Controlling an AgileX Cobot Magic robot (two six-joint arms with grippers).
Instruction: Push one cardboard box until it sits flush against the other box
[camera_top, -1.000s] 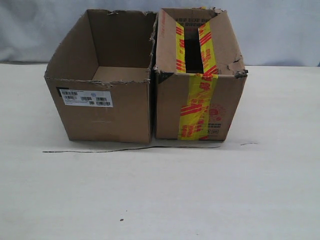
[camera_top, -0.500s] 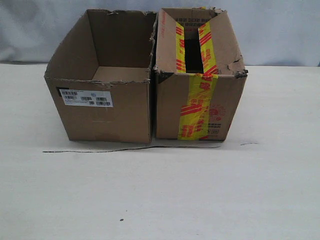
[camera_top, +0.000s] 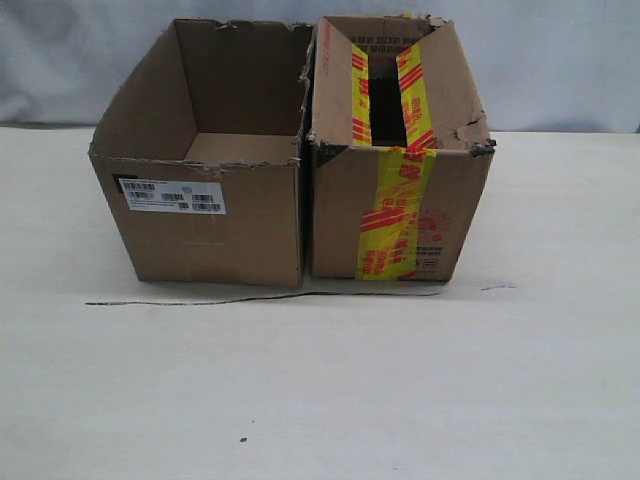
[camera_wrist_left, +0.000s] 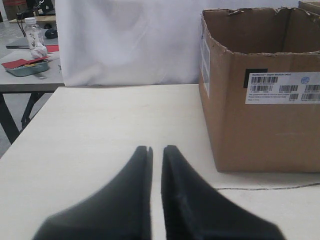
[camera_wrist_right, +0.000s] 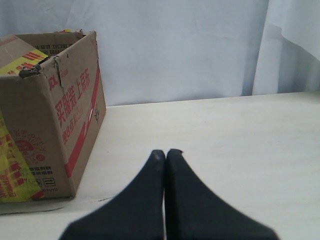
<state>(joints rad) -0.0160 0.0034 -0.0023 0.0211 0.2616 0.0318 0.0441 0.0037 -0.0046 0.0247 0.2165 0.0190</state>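
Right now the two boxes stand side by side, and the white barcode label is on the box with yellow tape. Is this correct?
No. The exterior view shows the white barcode label on the plain box, not the taped box beside it.

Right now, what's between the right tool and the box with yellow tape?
Nothing but bare table: the right wrist view shows the right tool apart from the cardboard box.

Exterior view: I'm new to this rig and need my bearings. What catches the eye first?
The box with yellow-and-red tape stands out, right of centre on the pale table. Close against its left side sits a plain brown box, open-topped, with a white barcode label on its front. No arm shows in this view.
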